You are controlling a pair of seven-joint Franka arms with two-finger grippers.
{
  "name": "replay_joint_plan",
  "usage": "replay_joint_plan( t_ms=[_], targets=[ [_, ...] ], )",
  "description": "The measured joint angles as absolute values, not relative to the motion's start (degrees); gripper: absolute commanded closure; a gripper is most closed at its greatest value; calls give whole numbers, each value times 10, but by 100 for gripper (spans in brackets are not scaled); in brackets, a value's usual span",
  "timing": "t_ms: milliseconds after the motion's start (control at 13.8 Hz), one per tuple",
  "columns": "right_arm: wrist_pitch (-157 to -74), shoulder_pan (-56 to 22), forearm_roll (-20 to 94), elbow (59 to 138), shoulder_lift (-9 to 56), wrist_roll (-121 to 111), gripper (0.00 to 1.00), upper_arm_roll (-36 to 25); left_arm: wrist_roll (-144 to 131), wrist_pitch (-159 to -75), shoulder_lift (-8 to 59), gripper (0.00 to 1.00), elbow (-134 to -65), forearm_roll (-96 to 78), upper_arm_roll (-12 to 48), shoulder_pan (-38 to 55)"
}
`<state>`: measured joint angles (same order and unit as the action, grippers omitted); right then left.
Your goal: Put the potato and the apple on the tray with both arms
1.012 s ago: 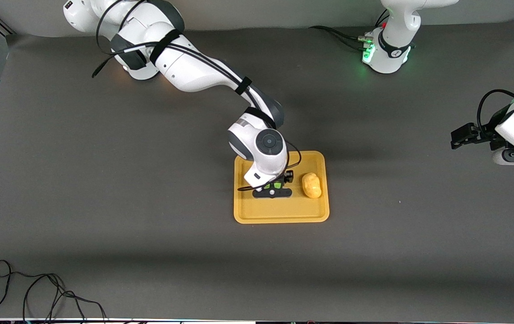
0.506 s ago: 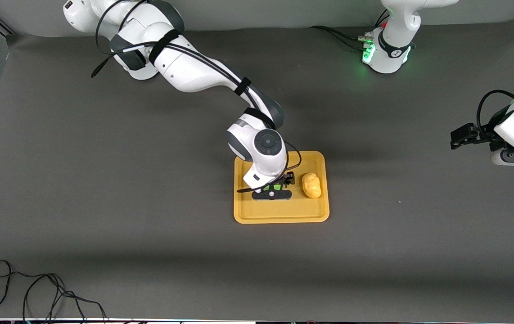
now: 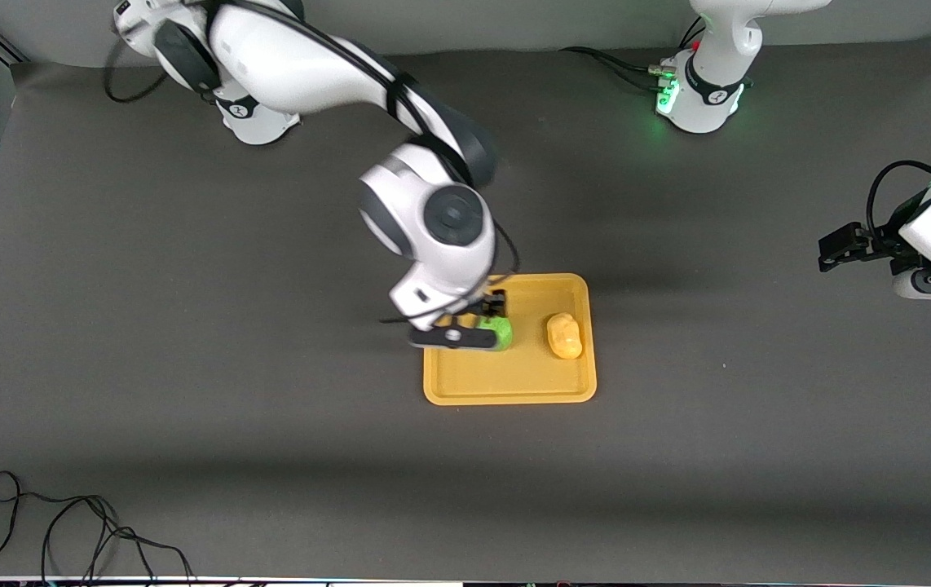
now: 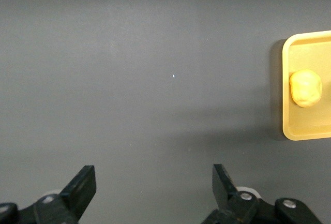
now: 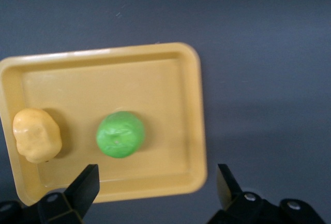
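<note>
Potato [image 3: 564, 336] and apple [image 5: 120, 134] are both seen lying apart on the tray [image 3: 509, 390], so placement is judged done. Right gripper [image 5: 155, 190], fingers wide and empty, hangs over the tray; left gripper [image 4: 154, 189], fingers wide, waits over bare tabletop [image 4: 129, 69].

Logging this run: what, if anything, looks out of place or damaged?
Nothing stands out. The apple and potato lie apart on the tray; the open right gripper is above it, and the open left gripper waits.
</note>
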<state>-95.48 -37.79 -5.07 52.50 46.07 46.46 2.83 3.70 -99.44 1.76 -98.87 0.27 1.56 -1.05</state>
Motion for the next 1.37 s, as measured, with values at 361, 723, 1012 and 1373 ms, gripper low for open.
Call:
replay_joint_plan(
  t_ms=[361,723,1012,1373],
  targets=[
    [-849,-270,-51,631,290,337,0,16,44,-965,32,0,-963,2,19,-10],
    [-882,-197,-38,834,99,158,0,-44,58,-963,36,0,-951,2,23,-9],
    [-900,-114,-20,891,43,38,0,-75,64,-958,37,0,-951,3,21,-10],
    [-902,31,-16,892,37,17,0,5,64,-956,37,0,-946,2,21,-10]
  ],
)
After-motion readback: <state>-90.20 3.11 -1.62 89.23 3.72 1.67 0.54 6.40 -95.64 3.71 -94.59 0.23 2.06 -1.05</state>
